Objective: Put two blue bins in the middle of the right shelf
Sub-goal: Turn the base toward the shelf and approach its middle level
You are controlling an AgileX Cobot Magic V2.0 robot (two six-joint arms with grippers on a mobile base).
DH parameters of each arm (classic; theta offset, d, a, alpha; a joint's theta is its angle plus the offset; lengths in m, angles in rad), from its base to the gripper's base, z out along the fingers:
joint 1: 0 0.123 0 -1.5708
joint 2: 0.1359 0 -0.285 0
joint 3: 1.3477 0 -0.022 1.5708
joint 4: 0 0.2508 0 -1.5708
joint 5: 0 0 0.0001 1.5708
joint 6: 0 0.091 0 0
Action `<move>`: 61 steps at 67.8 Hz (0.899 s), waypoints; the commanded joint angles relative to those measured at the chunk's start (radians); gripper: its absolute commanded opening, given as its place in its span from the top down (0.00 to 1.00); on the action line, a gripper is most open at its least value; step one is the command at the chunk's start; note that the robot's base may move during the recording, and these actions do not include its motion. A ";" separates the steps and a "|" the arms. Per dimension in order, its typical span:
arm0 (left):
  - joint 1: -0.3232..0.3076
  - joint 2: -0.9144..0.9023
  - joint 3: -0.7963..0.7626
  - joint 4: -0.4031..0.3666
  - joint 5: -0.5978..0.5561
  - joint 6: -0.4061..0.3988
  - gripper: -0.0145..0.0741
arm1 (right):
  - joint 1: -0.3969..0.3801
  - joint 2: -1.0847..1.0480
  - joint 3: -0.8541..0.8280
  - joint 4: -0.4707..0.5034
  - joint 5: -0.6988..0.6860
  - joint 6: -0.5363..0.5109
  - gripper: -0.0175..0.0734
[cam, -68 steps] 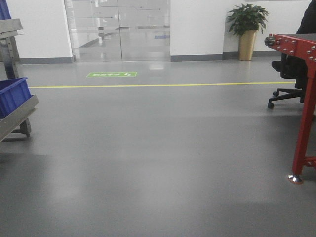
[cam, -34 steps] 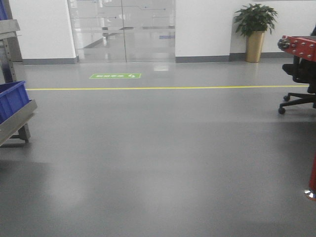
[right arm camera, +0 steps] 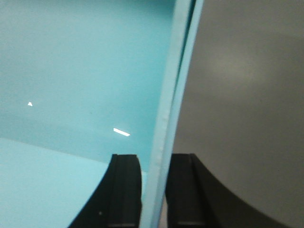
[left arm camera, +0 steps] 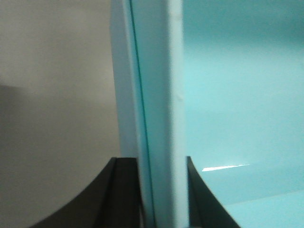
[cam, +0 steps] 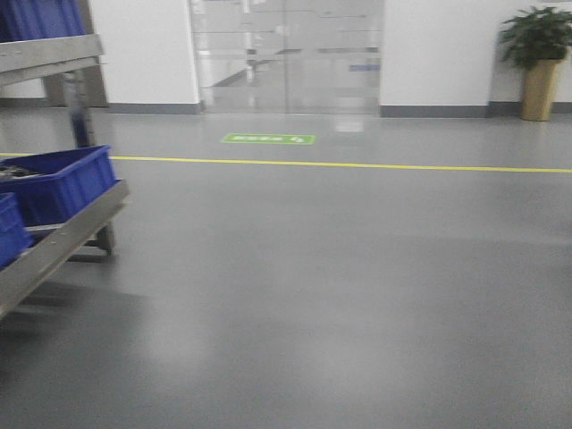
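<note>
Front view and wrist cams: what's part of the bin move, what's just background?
Job: left gripper and right gripper, each clamped on a bin wall; blue bin on the metal shelf.
Background: potted plant, glass doors, green floor sign, yellow line.

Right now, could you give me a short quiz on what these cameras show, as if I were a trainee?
1. True or false: the left gripper and the right gripper each clamp a thin bin wall.
2. In the front view, the plant stands: A) far right B) far left C) dead centre.
3. Fill in: at the left of the front view, the blue bin rests on a sloping metal ____.

Key: 1 true; 2 A; 3 shelf.
</note>
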 commanded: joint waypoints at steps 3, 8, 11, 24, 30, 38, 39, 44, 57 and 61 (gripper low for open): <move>-0.006 -0.020 -0.022 -0.016 -0.234 -0.007 0.96 | 0.005 -0.014 -0.016 0.038 -0.067 -0.032 0.99; -0.006 -0.020 -0.022 -0.016 -0.234 -0.007 0.96 | 0.005 -0.014 -0.016 0.038 -0.067 -0.032 0.99; -0.006 -0.020 -0.022 -0.016 -0.234 -0.007 0.96 | 0.005 -0.014 -0.016 0.038 -0.067 -0.032 0.99; -0.006 -0.020 -0.022 -0.016 -0.234 -0.007 0.96 | 0.005 -0.014 -0.016 0.038 -0.067 -0.032 0.99; -0.006 -0.020 -0.022 -0.016 -0.234 -0.007 0.96 | 0.005 -0.014 -0.016 0.038 -0.067 -0.032 0.99; -0.006 -0.020 -0.022 -0.016 -0.234 -0.007 0.96 | 0.005 -0.014 -0.016 0.038 -0.067 -0.032 0.99; -0.006 -0.020 -0.022 -0.016 -0.234 -0.007 0.96 | 0.005 -0.014 -0.016 0.038 -0.067 -0.032 0.99; -0.006 -0.020 -0.022 -0.016 -0.234 -0.007 0.96 | 0.005 -0.014 -0.016 0.038 -0.067 -0.032 0.99; -0.006 -0.020 -0.022 -0.016 -0.234 -0.007 0.96 | 0.005 -0.014 -0.016 0.038 -0.067 -0.032 0.99; -0.006 -0.020 -0.022 -0.016 -0.234 -0.007 0.96 | 0.005 -0.014 -0.016 0.038 -0.067 -0.032 0.99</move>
